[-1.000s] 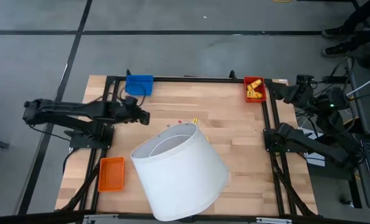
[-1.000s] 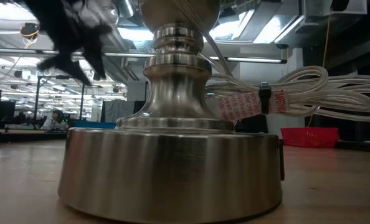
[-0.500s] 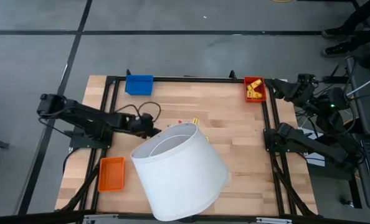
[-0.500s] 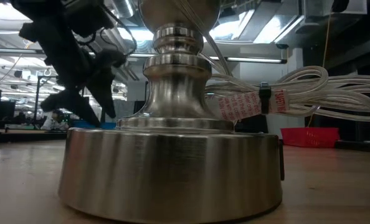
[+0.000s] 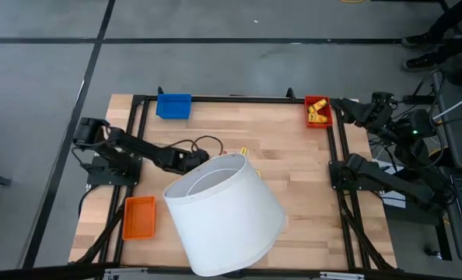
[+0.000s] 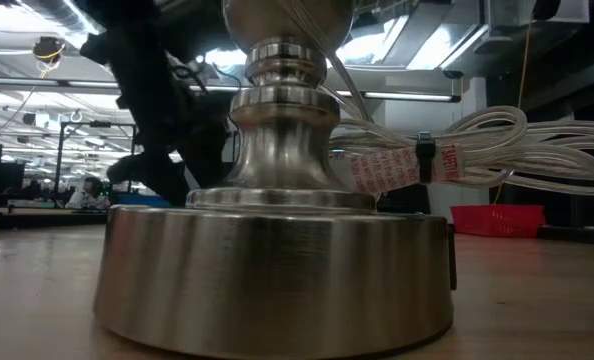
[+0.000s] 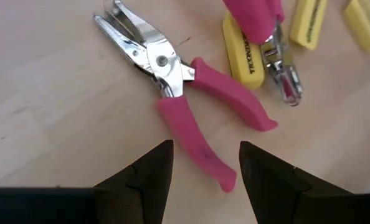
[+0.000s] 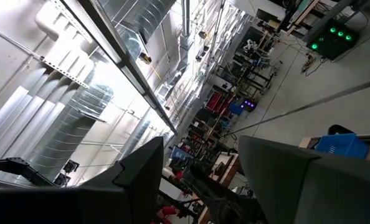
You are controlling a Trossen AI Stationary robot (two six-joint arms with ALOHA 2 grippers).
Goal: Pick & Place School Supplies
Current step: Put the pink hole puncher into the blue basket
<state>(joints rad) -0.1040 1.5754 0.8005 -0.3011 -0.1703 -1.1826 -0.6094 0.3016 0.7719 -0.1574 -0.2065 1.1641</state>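
In the left wrist view a pink-handled plier-like tool with silver jaws lies flat on the wood. A second pink-handled tool and yellow blocky pieces lie just beyond it. My left gripper is open above them, its fingers on either side of the free end of one pink handle, touching nothing. From above, that gripper is at the far-left rim of the white lampshade, which hides most of the pieces; two yellow pieces show. My right gripper is open, parked off the table's right far corner.
A blue tray sits at the far left, a red tray with yellow pieces at the far right, an orange tray near left. The lamp's metal base and bundled white cord fill the low view.
My left arm has swung from beside the blue tray toward the table's middle and the near side, ending at the lampshade's rim. In the low view the gripper has come down and moved toward the lamp's stem. The supplies, trays and lamp have stayed put.
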